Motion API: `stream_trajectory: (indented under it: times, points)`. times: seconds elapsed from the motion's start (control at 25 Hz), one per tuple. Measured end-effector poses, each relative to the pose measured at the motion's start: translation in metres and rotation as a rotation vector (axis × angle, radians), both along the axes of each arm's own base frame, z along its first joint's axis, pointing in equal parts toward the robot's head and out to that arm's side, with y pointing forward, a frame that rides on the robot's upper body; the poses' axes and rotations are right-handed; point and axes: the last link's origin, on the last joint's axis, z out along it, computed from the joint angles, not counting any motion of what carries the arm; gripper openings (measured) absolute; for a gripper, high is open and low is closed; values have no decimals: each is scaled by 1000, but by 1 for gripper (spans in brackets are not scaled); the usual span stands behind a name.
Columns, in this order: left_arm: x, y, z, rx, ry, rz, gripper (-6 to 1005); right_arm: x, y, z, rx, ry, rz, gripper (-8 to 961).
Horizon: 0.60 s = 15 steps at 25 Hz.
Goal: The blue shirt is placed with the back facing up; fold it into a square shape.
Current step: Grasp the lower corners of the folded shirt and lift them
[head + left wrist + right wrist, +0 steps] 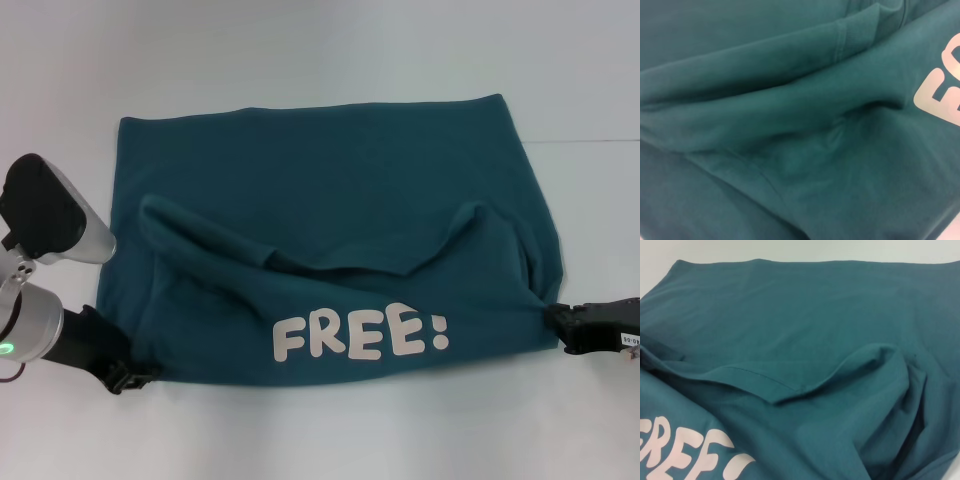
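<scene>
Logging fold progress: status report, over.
Left gripper and right gripper at near corners of blue shirt. Near part folded over, FREE! lettering up. Nothing in the way.

Left hand fingertips hidden under blue shirt; right hand fingers indistinct

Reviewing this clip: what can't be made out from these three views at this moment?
- Left hand: head view shows it at the blue shirt's near left corner, fingers hidden by cloth; its wrist view shows only fabric.
- Right hand: at the shirt's right edge; whether it grips cloth is unclear; its wrist view shows no fingers.
- "FREE!" lettering: cut off by the edge in both wrist views.
- Sleeves and collar: buried under the fold.
</scene>
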Motion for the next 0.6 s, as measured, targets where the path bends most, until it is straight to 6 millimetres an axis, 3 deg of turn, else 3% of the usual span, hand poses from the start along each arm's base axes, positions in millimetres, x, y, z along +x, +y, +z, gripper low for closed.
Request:
stream_trajectory:
  times: [0.16,0.24,0.48,0.6]
  points:
    - [1,1,1,1,2,-8,552,0,1,0,-2,-1,0,18]
    - [1,0,1,0,4,-12,313,0,2,-1,-3,-1,1,18]
    - [4,-7,-3,-86,11,-42,106,1,3,1,4,-1,-1,17]
    - [5,-14,-5,-149,6,-53,69,1,4,3,8,-3,-1,16]
